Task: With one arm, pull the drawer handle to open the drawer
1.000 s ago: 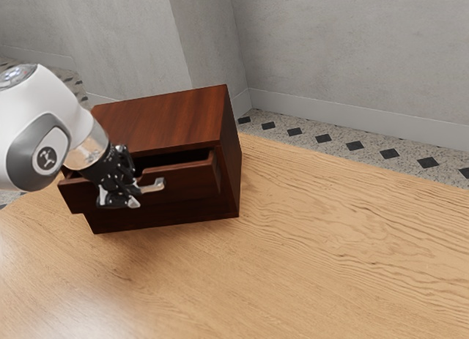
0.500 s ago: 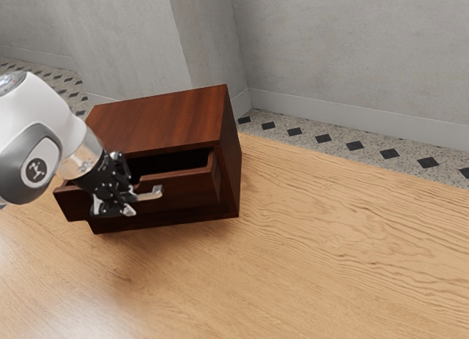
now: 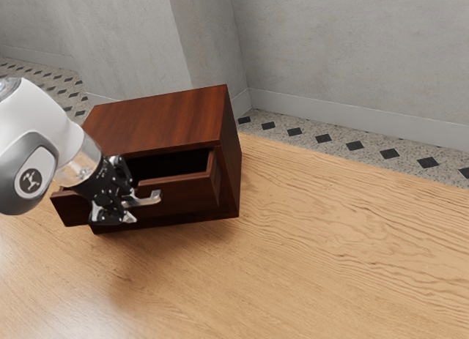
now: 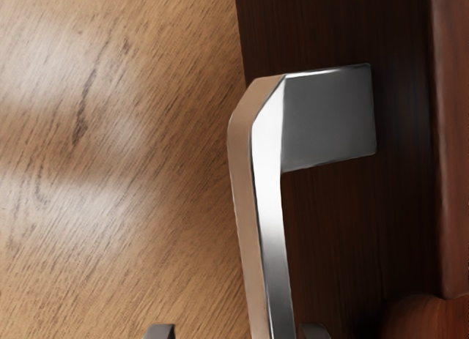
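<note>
A dark wooden cabinet [image 3: 170, 123] stands on the table at the exterior view's left. Its single drawer [image 3: 179, 191] is pulled partway out, leaving a dark gap above the drawer front. A silver metal handle [image 3: 146, 200] sticks out from the drawer front. My black gripper [image 3: 119, 205] is open around the handle's end nearest the arm. In the wrist view the silver handle [image 4: 271, 207] runs close past the camera, bent at one end where it joins the dark drawer front [image 4: 352, 236].
The wooden tabletop [image 3: 308, 251] stretches wide toward the exterior view's right and front. Grey walls and a tiled floor [image 3: 352, 143] lie behind the table. My white arm [image 3: 33, 159] fills the exterior view's left edge beside the cabinet.
My gripper has drawn back toward the exterior view's left with the handle in it. The drawer has slid further out and the gap above it has grown.
</note>
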{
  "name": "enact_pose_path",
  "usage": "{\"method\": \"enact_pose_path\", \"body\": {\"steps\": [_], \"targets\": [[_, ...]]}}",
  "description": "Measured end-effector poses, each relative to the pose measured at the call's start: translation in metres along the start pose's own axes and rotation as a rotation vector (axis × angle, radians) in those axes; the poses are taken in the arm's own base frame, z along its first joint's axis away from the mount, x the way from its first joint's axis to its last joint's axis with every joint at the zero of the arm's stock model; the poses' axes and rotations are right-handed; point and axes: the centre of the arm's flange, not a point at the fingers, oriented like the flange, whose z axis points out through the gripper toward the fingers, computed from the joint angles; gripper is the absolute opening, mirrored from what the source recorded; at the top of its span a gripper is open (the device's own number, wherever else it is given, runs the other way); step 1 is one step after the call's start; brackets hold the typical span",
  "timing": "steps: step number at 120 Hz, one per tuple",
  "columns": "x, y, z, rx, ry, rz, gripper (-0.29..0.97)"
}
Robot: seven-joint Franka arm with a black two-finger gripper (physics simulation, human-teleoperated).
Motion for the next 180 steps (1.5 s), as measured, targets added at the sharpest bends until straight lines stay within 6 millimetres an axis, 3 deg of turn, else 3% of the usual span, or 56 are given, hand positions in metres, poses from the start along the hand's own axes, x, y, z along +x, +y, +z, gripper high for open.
{"method": "enact_pose_path", "body": {"steps": [94, 180], "targets": [[0.006, -0.035, -0.008, -0.004, -0.002, -0.045, 0.19], [-0.001, -0.058, -0.016, -0.015, -0.019, -0.036, 0.18]]}}
